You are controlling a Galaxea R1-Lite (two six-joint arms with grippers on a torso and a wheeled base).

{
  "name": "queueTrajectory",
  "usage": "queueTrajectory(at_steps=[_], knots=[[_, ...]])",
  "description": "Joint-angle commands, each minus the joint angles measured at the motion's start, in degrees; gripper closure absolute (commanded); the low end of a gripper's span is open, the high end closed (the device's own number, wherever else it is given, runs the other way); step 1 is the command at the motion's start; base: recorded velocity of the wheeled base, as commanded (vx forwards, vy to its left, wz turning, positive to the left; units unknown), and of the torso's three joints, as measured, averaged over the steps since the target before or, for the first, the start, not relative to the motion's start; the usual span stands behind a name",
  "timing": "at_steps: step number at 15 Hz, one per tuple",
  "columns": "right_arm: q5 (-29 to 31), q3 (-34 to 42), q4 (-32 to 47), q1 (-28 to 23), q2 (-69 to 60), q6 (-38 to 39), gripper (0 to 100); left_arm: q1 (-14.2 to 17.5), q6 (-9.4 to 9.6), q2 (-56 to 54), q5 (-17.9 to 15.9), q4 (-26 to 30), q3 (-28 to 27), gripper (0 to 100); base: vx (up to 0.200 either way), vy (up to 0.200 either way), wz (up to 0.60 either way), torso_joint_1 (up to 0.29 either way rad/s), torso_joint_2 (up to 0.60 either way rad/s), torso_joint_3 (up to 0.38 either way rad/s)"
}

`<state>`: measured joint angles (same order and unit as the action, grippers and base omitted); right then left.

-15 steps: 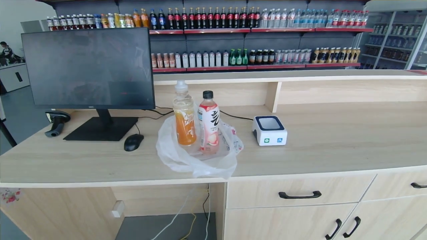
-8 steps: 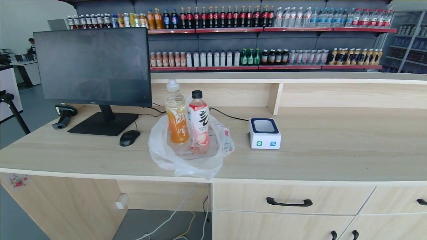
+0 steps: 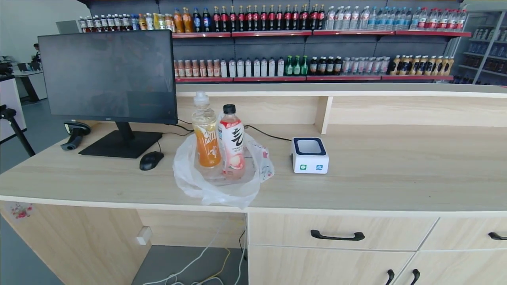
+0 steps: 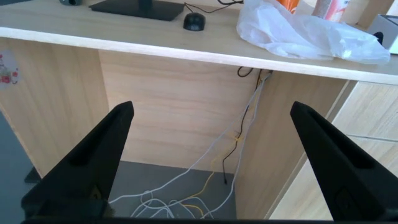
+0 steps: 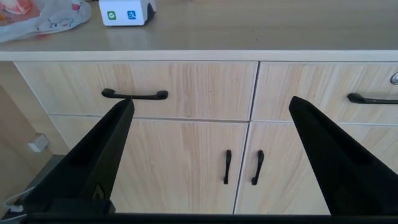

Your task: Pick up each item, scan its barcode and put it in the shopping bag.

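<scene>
An orange drink bottle (image 3: 204, 132) with a white cap and a pink bottle (image 3: 232, 143) with a black cap stand upright inside the open white shopping bag (image 3: 214, 189) on the counter. A white barcode scanner box (image 3: 309, 156) sits just right of the bag. My left gripper (image 4: 211, 163) hangs open in front of the counter edge, just above its height, with the cables below and the bag (image 4: 311, 32) ahead. My right gripper (image 5: 208, 163) is open and holds nothing, just above the counter's height in front of it, with the scanner box (image 5: 127, 11) ahead.
A monitor (image 3: 109, 77), a mouse (image 3: 151, 160) and a black hand-held scanner (image 3: 73, 135) stand on the counter's left. Drawers with black handles (image 3: 337, 236) lie below it. Shelves of drinks (image 3: 301, 66) fill the back wall. The counter's right (image 3: 416, 170) is bare wood.
The whole head picture has shifted, so the camera moved. The bottles, bag and scanner box keep their places on the counter.
</scene>
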<state>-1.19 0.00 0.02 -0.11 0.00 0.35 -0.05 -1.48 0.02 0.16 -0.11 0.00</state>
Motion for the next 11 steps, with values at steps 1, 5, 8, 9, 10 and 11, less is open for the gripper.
queueTrajectory(at_steps=[1,5,8,9,10,11], knots=[[-0.04,0.00,-0.02,0.02,0.00,0.00,0,-0.04,-0.02,-0.02,0.02,-0.07,0.00,0,-0.200,0.000,0.00,-0.002,0.01,0.007],[-0.04,0.00,-0.02,0.02,0.00,0.00,0,0.05,-0.02,-0.02,0.02,-0.07,0.00,0,-0.150,0.000,0.00,-0.007,0.00,0.003],[-0.04,0.00,-0.02,0.02,0.00,0.09,0,0.05,-0.02,-0.02,0.02,-0.07,0.00,0,0.000,0.000,0.00,0.000,0.00,0.000],[-0.04,0.00,-0.02,0.02,0.00,0.17,0,0.05,-0.02,-0.02,0.02,-0.07,0.00,0,0.000,0.000,0.00,0.000,0.00,0.000],[-0.04,0.00,-0.02,0.02,0.00,0.70,0,0.05,-0.02,-0.02,0.02,-0.07,0.00,0,0.000,0.000,0.00,0.000,0.00,0.000],[-0.04,0.00,-0.02,0.02,0.00,0.79,0,-0.04,0.16,-0.02,0.02,-0.07,0.00,0,0.000,0.000,0.00,0.000,0.00,0.000]])
